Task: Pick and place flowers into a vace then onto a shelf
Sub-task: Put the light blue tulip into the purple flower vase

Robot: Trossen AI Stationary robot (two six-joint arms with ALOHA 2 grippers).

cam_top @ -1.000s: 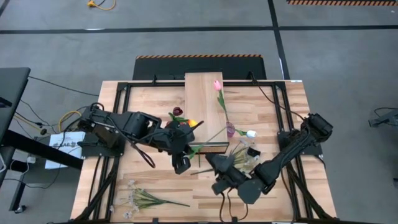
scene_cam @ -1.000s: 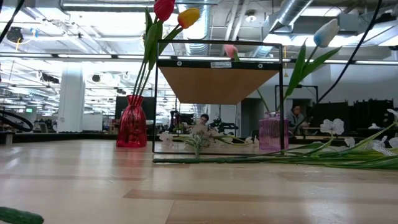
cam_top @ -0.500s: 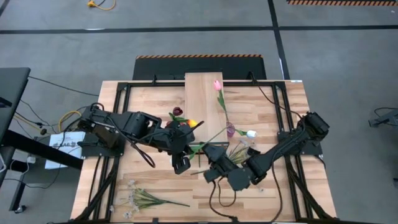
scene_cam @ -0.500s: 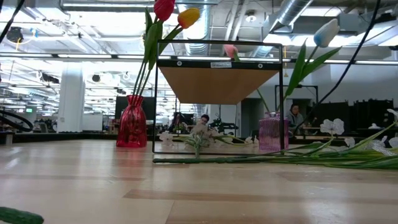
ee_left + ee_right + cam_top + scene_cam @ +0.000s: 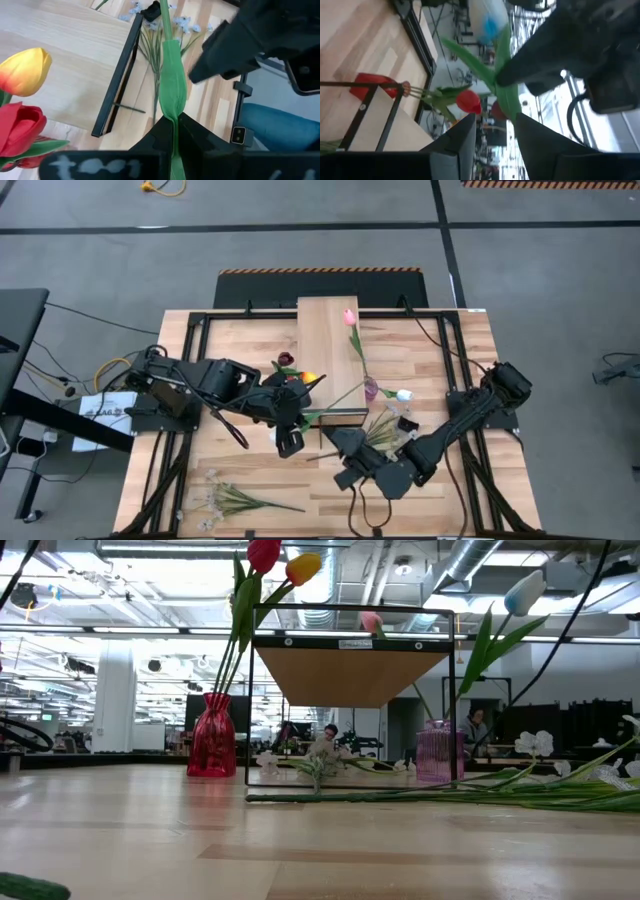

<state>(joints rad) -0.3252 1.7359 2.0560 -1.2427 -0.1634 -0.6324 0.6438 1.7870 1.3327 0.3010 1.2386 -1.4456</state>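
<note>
My left gripper [image 5: 300, 420] hangs above the table by the shelf's [image 5: 330, 330] near end, shut on a green tulip stem [image 5: 335, 402] with a long leaf [image 5: 172, 90]. The stem runs toward the purple vase [image 5: 370, 388], which holds a pink tulip [image 5: 349, 316]. A white tulip head [image 5: 403, 394] shows just right of that vase; whether it belongs to the held stem I cannot tell. My right gripper [image 5: 335, 442] is level and open just right of the left one. In its wrist view the leaf ends in front of the gap between its fingers [image 5: 495, 117]. My left gripper pinches the stem between its two fingers where the leaf narrows [image 5: 172, 119]. The fingers slant down from the table's left. The stem runs on past the fingertips and also back between the fingers. It is lifted clear of the table.
A red vase [image 5: 211, 735] with red, yellow and maroon tulips stands left of the shelf, close behind my left gripper. Pale blossom sprays [image 5: 385, 425] lie under my right arm and at the near left [image 5: 230, 498]. Black frame rails edge the table.
My right gripper has rolled a little about its pointing line, staying beside the held stem. The left gripper and the other flowers have kept nearly still, but the held flower has turned.
</note>
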